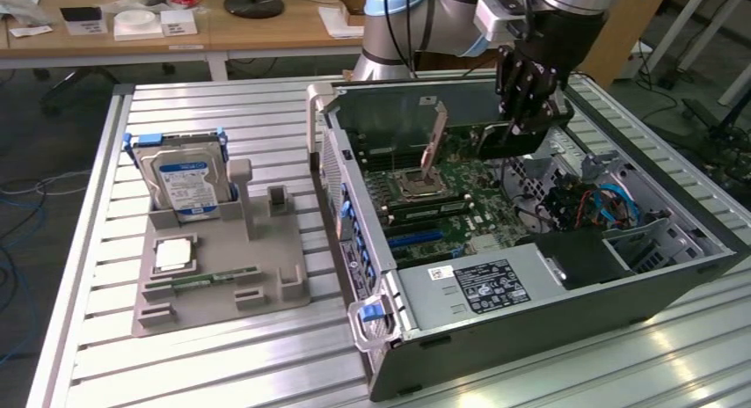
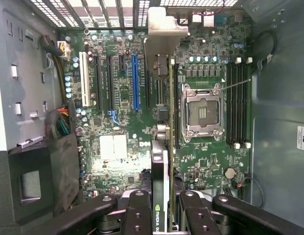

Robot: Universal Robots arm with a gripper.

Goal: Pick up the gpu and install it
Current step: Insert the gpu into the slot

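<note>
Gpu (image 1: 507,142): clamped edge-down in tool (image 1: 530,118), upper right of exterior view, above open case (image 1: 528,338). Handling: hold upright, align with blue slot (image 2: 135,81), lower straight, gently.

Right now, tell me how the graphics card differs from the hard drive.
The graphics card is clamped in the fingers over the open computer; the hard drive stands in the grey stand. The card is dark; the drive is silver with a blue label. Both are flat, rectangular and held on edge.
</note>
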